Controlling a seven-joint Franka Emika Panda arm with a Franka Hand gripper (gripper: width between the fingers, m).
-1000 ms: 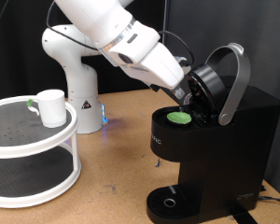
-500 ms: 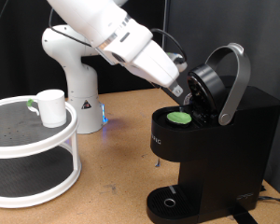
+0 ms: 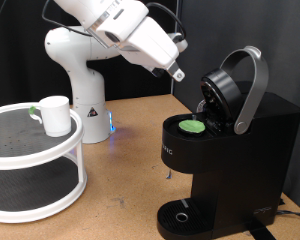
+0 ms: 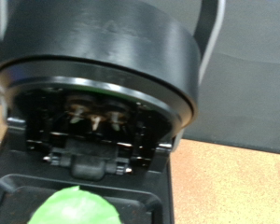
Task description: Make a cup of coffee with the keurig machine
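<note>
One arm works at a wooden desk [image 3: 130, 180], and it has just pulled back. A second ago its gripper was pressed in close against the open lid of the keurig machine [image 3: 230, 160]; now the gripper [image 3: 176, 72] hangs in the air up and toward the exterior view's left of the lid, well clear of it and touching nothing. Whether the jaws are spread or pressed together cannot be told from here, and the wrist view shows no fingers at all. Nothing is seen between them.

The machine's lid [image 3: 222, 92] is raised, its silver-grey handle [image 3: 254, 85] arching above. A green-topped pod [image 3: 193, 126] sits in the open chamber; the wrist view shows only part of it, at the bottom edge, with the lid's underside [image 4: 98, 117] above the pod [image 4: 73, 207]. By my reckoning the pod is loaded, while the lid is not yet closed.

The cup [image 3: 54, 114] stands on the top tier of a white two-tier round shelf [image 3: 35, 165] at the exterior view's left, well apart from the machine. The round drip tray [image 3: 180, 215] at the machine's foot has no cup on it.

The arm slopes down from the exterior view's top toward the machine, its wrist angled so the gripper points down and rightward at the lid. Its white base [image 3: 75, 70] stands behind the shelf.
</note>
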